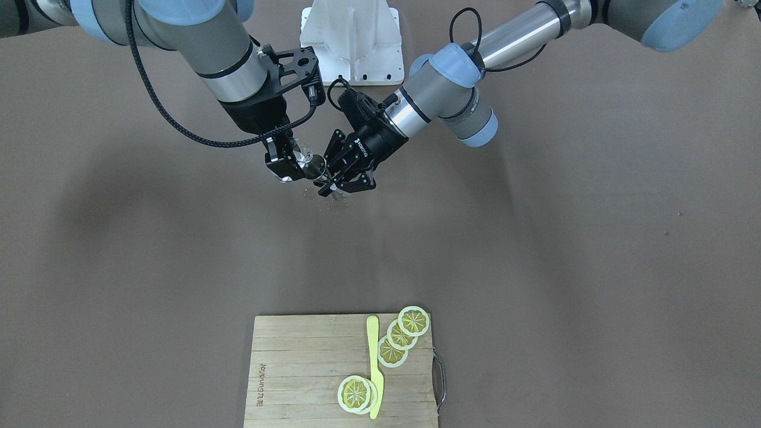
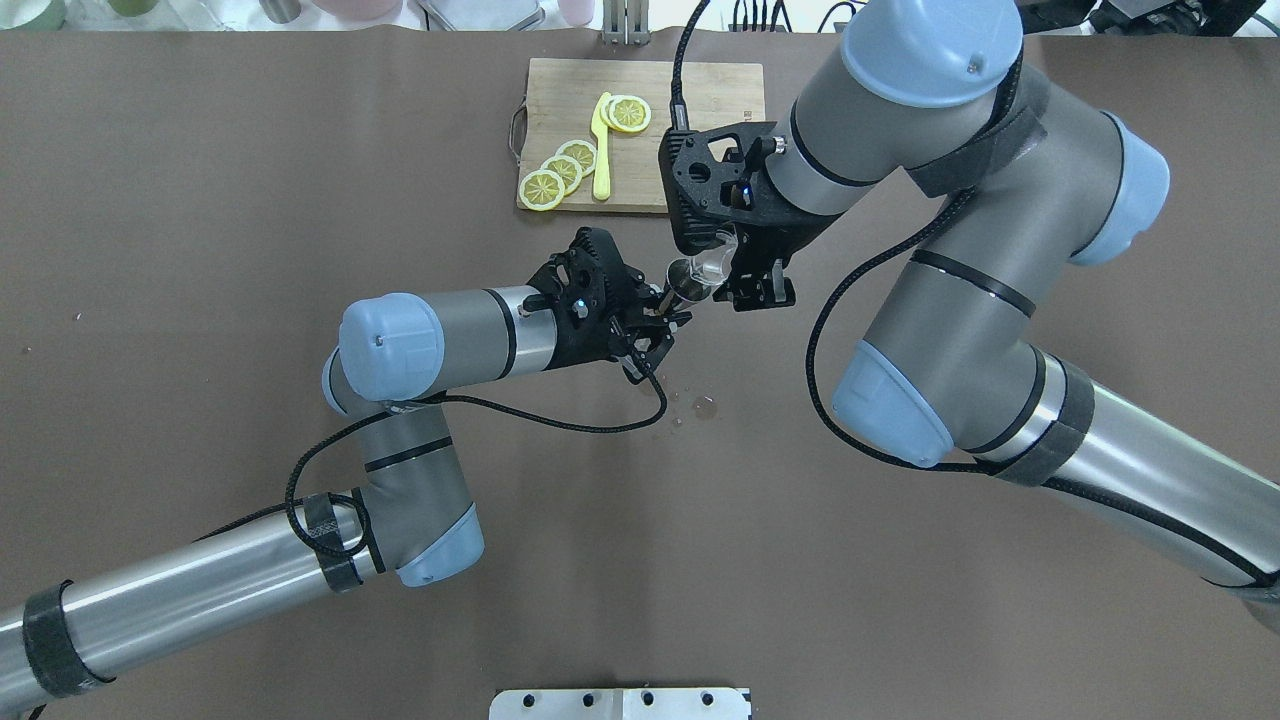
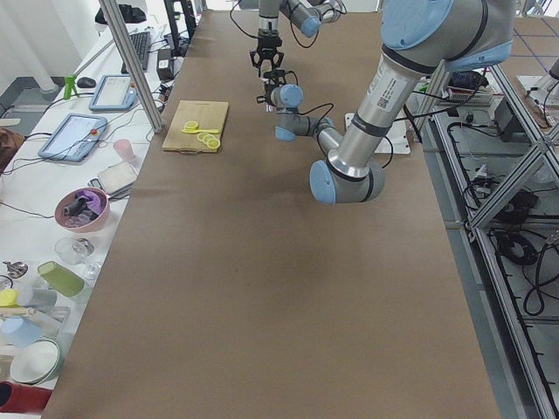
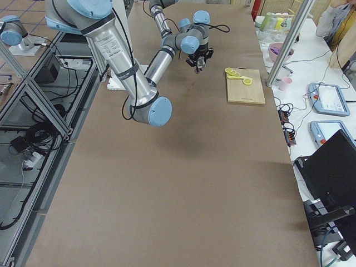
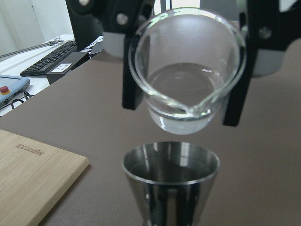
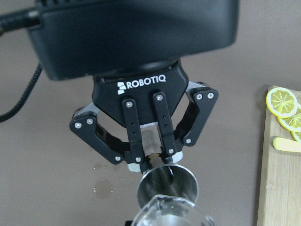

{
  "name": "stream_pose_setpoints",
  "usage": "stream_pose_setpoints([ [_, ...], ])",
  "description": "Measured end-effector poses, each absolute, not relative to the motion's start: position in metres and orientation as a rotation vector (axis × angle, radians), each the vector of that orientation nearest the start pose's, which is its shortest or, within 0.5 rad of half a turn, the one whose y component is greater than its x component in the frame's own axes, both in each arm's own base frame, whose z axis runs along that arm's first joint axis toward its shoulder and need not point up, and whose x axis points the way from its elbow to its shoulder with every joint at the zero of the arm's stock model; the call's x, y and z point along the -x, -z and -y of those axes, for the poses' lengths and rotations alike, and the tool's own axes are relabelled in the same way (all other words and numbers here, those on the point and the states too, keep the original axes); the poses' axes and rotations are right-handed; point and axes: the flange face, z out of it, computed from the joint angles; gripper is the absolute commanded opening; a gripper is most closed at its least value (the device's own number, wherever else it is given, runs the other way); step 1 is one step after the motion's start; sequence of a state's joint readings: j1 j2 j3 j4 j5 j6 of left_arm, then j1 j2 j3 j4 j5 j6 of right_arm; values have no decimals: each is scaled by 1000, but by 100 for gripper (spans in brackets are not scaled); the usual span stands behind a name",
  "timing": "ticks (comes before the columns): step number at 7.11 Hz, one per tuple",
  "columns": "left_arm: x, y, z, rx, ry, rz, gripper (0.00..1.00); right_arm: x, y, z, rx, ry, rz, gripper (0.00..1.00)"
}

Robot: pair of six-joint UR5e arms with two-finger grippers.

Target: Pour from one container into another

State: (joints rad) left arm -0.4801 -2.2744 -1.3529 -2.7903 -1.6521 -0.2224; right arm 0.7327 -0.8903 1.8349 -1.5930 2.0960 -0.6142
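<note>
A small glass beaker (image 5: 188, 80) with clear liquid in it hangs tilted, its spout just above the mouth of a steel jigger (image 5: 171, 181). My right gripper (image 2: 735, 268) is shut on the beaker, with a black finger (image 5: 131, 70) on each side of the glass. My left gripper (image 6: 153, 157) is shut on the jigger (image 6: 167, 186) at its narrow waist and holds it upright off the table. No stream shows between spout and jigger. Both containers meet at mid-table (image 1: 312, 168).
Small puddles of spilled liquid (image 2: 703, 405) lie on the brown table below the grippers. A wooden cutting board (image 1: 297, 368) with lemon slices (image 1: 399, 336) and a yellow knife (image 1: 374, 365) sits at the far edge. The white robot base (image 1: 351, 38) stands behind.
</note>
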Motion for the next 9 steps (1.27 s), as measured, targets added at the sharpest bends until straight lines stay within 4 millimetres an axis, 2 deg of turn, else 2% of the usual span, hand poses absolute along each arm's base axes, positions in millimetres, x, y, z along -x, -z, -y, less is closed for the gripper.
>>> stream_pose_setpoints([
  [9, -569, -192, 437, -1353, -710, -1122, 0, 410, -136, 486, -895, 1602, 559, 0],
])
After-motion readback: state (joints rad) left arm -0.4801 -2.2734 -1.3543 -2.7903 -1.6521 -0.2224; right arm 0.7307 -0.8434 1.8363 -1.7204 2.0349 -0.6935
